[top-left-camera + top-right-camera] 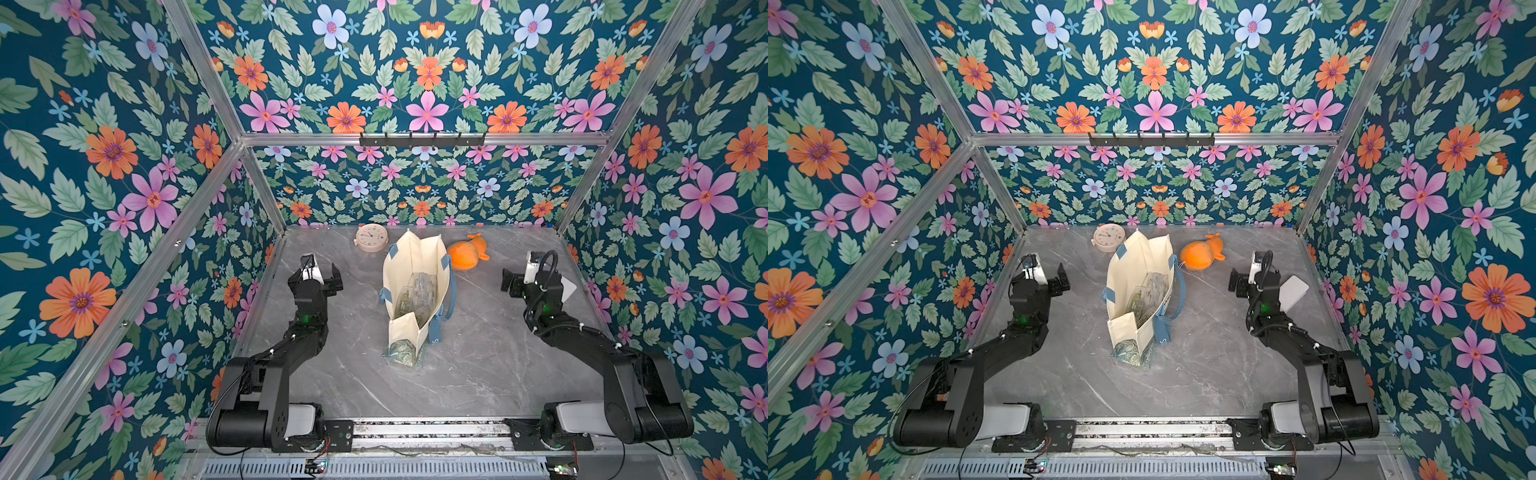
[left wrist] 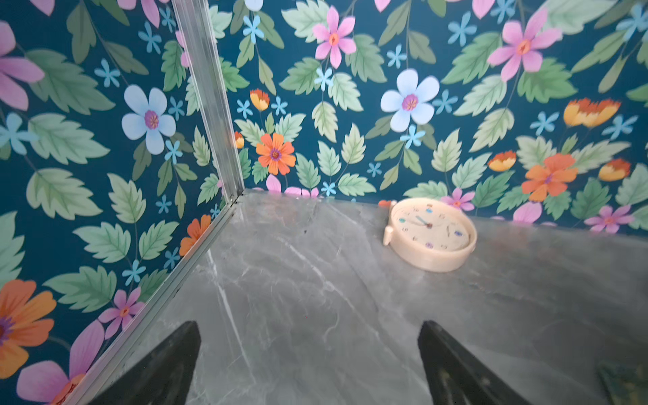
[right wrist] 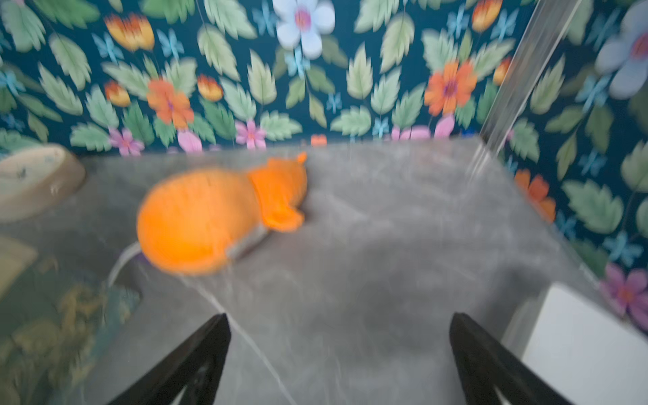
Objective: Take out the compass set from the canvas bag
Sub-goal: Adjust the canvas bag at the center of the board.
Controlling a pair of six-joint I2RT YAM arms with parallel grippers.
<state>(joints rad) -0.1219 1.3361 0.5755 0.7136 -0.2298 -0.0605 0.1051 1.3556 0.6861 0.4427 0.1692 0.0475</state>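
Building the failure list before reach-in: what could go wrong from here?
The canvas bag stands free and soft; with left pincer and right pincer open and off it, a pull may tip or drag it.
The compass set sits deep, in clear plastic; a grip may slip.

In the right wrist view we find everything smeared by blur: the orange plush toy [image 3: 210,217] has no crisp outline, the clock [image 3: 31,182] is cut by the edge with its face unreadable, and the canvas bag [image 3: 52,333] shows only a muddy green patch, also cropped. A white object [image 3: 589,350] runs off the corner; we cannot tell what it is. In the left wrist view only a dark corner of the canvas bag [image 2: 627,385] enters. In both top views we see clear packaging [image 1: 419,286] [image 1: 1154,286] inside it, its contents too small to make out
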